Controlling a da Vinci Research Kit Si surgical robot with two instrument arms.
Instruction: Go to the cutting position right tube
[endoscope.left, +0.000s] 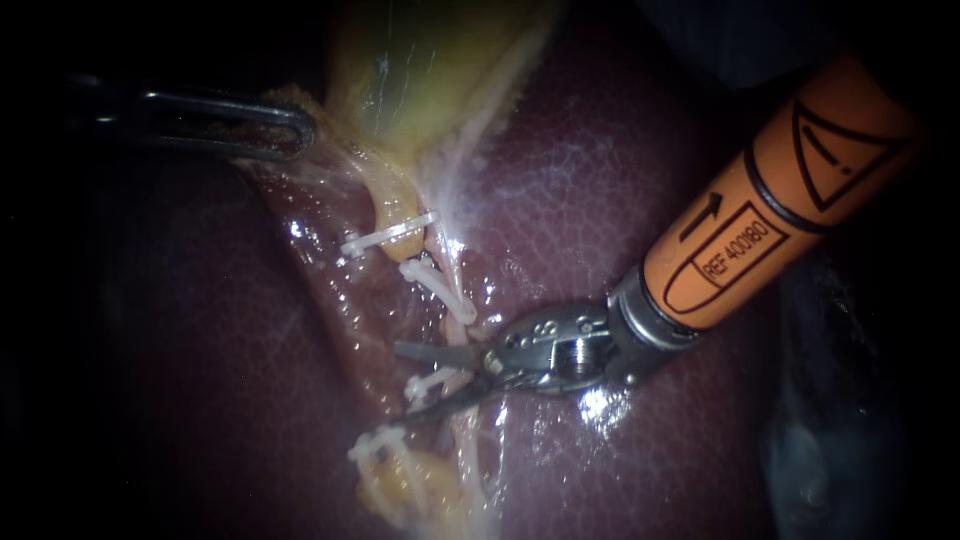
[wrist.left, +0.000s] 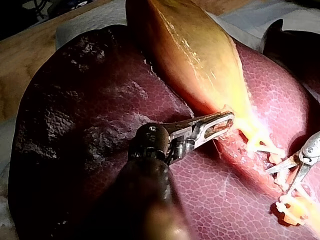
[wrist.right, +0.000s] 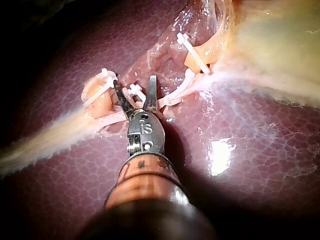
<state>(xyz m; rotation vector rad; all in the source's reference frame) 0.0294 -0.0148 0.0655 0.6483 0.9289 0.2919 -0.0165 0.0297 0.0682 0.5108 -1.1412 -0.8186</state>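
Lining up the cut is the step in hand, and it looks nearly done, judging by how things lie. In the endoscope view my right instrument (endoscope.left: 405, 385) comes in from 3 o'clock. Its pincer, a pair of thin blades, stands apart just 7 o'clock of centre, at the right tube (endoscope.left: 447, 250). That tube is the pale strand running from the gallbladder (endoscope.left: 420, 70) at 12 o'clock down toward 6 o'clock across the liver (endoscope.left: 620, 200).

One white clip (endoscope.left: 437, 286) crosses that tube on the 12 o'clock side of the blades. A second clip (endoscope.left: 430, 383) lies right in the gap between them, which the right wrist view also shows.

To do this well, I would bring the blades onto bare tube between the two clips, not across a clip. They should sit square to the tube with both tips in sight beyond it, and clear of the liver beneath.

My left instrument (endoscope.left: 290, 130), reaching in from 9 o'clock to about 10 o'clock, has its pincer clamped on the gallbladder's edge, tenting the tissue. That pull should be steady so the tube is taut for the cut.

As for containers, none shows: no tray, bowl or bag. The left wrist view shows only the liver lying on a white sheet (wrist.left: 90, 25) over a wooden worktop (wrist.left: 30, 55).
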